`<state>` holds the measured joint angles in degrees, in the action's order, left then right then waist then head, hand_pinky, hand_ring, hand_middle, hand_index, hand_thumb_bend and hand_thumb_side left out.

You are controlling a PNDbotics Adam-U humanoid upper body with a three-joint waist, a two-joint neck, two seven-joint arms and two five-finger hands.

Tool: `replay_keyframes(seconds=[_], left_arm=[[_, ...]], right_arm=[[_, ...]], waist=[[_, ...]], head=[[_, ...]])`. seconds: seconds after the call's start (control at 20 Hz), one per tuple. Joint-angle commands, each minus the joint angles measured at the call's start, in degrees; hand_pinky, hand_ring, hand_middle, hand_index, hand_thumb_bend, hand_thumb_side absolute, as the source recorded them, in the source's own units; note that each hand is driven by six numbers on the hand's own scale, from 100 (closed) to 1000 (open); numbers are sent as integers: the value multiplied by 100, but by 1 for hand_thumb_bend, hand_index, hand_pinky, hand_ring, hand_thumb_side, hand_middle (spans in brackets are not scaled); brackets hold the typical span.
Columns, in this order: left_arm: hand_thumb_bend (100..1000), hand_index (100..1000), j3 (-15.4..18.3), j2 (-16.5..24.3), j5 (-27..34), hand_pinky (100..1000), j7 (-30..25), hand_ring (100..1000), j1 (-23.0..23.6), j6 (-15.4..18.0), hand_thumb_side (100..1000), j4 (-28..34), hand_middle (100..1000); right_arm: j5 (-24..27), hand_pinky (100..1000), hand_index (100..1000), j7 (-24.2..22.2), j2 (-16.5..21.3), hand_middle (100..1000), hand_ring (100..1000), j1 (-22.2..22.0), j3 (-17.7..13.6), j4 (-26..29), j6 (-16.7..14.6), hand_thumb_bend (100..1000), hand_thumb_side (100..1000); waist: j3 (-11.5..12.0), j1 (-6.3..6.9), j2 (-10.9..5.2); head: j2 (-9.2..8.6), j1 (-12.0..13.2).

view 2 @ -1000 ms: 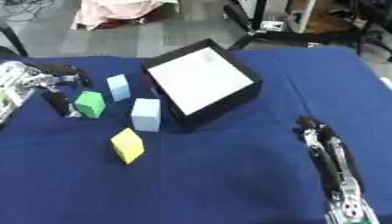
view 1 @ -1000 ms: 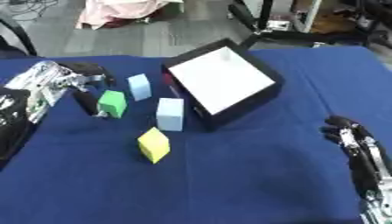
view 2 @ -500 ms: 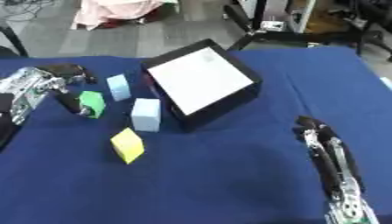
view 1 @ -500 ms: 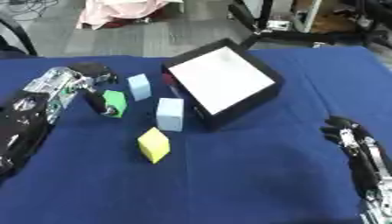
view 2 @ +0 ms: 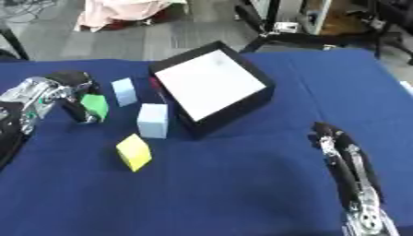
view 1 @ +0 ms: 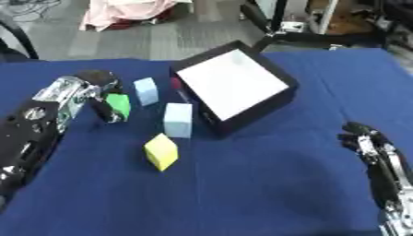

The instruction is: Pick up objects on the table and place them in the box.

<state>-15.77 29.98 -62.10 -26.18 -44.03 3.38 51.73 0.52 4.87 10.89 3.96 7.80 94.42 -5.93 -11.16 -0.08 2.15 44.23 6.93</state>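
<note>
Closing around the green block point(view 1: 119, 105), the left hand point(view 1: 85, 90) has its fingers curled at the block's left side and top while the cube sits on the blue tabletop point(view 1: 242, 184), so this looks like the start of a pick. Just beside it lie two pale blue blocks point(view 1: 178, 120) and a yellow block point(view 1: 161, 151), all near the black box point(view 1: 234, 85), whose white inside lies open upward, a short carry away. Idle at the lower right, the right hand point(view 2: 343, 152) rests with straight fingers, holding nothing.
</note>
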Motion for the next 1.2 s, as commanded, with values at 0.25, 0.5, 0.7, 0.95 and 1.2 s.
replay_keyframes(seconds=[0.25,0.5,0.7,0.95,1.2], left_arm=[[357,501,183,498,316,629,-88,380,-492,-201,293,956,345],[374,505,168,326,452,639,-96,396,-1044,-325,313,1479,359],[378,519,-8,-241,269,641,-108,409,-1313,-260,310,1231,372],[400,538,9,-1001,-206,652,368,430,-1400,-294,313,544,393],[439,554,9,-1461,-438,665,998,449,-1372,-298,338,108,411]], right_arm=[[2,809,792,-15,70,749,763,27,-21,59,-18,100,740],[2,809,792,-27,74,749,763,14,-7,49,-17,100,741],[9,809,792,-61,48,749,763,42,25,49,-18,100,737],[34,809,792,-107,-2,749,763,100,75,54,-14,100,740],[52,809,792,-154,-31,749,763,132,115,58,-12,100,741]], waist=[[23,7,-137],[14,13,-161],[-80,-14,-161],[-214,-58,-125],[-288,-67,-89]], head=[[-11,-42],[-11,-16],[-11,68],[-11,182],[-11,209]])
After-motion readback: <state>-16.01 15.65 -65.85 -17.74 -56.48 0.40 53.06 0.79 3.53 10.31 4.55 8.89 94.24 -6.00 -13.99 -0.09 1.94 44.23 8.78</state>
